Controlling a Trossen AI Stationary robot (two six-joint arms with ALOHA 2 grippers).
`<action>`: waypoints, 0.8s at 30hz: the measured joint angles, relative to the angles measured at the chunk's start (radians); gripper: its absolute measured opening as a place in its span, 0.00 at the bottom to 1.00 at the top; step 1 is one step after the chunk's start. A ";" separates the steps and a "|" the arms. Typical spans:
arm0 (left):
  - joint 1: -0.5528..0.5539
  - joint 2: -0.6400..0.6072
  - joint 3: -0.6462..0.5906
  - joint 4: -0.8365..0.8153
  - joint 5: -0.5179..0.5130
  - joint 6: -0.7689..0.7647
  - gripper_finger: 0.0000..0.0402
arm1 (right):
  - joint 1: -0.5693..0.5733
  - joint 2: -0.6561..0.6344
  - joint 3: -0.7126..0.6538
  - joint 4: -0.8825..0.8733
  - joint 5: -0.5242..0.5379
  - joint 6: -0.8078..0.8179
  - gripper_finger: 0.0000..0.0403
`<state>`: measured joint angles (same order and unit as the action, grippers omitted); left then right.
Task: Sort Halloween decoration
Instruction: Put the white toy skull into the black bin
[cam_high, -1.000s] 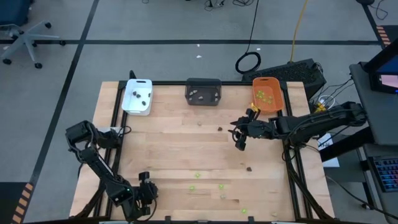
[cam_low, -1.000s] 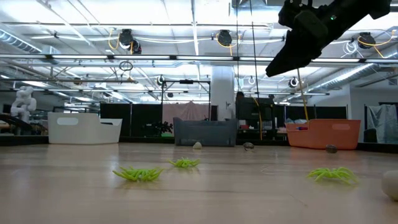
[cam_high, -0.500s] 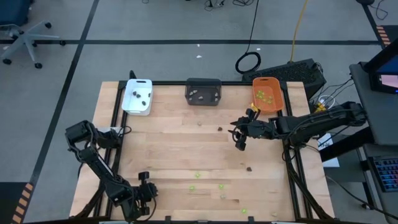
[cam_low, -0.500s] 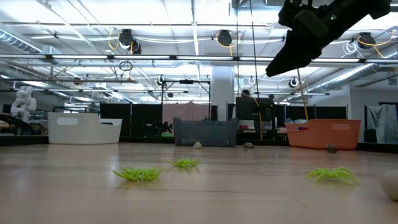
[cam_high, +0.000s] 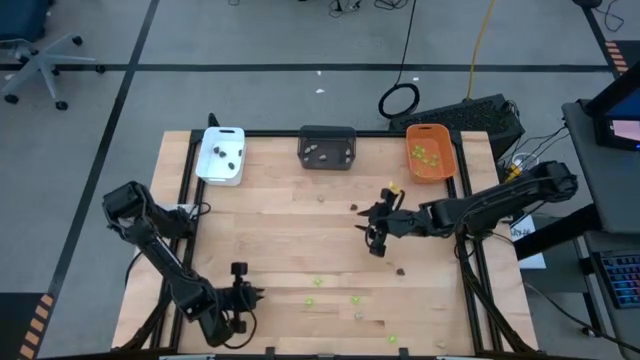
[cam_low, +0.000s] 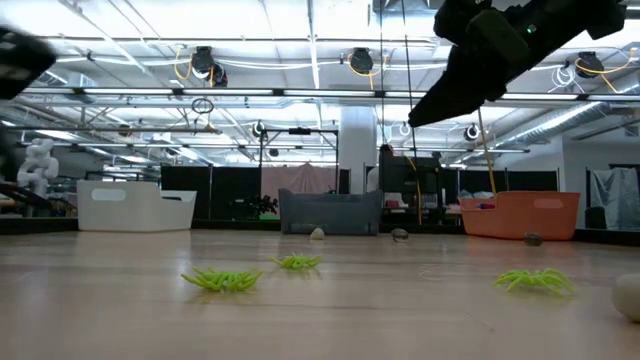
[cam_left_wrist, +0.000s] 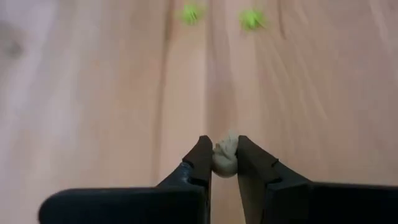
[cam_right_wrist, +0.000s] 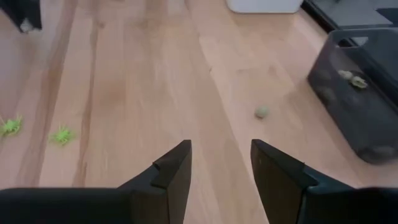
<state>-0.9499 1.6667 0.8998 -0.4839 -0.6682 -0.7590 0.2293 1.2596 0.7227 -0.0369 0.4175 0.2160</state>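
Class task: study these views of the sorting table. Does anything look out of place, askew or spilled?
Nothing is spilled or askew. The white tray, dark grey tray and orange tray stand upright in a row. Unsorted lime green pieces lie loose on the table.

Grey floor (cam_high: 250, 40) with dark tape lines, office chair (cam_high: 35, 55) at corner; ceiling strip lights (cam_low: 310, 40) overhead.

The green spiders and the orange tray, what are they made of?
The green spiders look like soft, bendy plastic or rubber: thin, floppy legs and one bright even colour. The orange tray looks like hard plastic: smooth, plain matte walls with a moulded rim. Neither can be told for sure.
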 joint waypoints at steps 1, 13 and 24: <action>0.011 -0.007 0.000 0.001 -0.012 0.045 0.10 | 0.004 0.016 0.000 0.014 0.000 -0.005 0.38; 0.117 -0.018 0.001 0.039 -0.122 0.761 0.11 | 0.016 0.119 0.000 0.116 0.000 -0.057 0.38; 0.204 -0.018 0.002 0.062 -0.124 1.061 0.11 | 0.015 0.117 0.000 0.139 0.000 -0.118 0.38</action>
<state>-0.7456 1.6489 0.9016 -0.4220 -0.7925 0.3020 0.2440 1.3769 0.7223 0.1020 0.4179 0.0984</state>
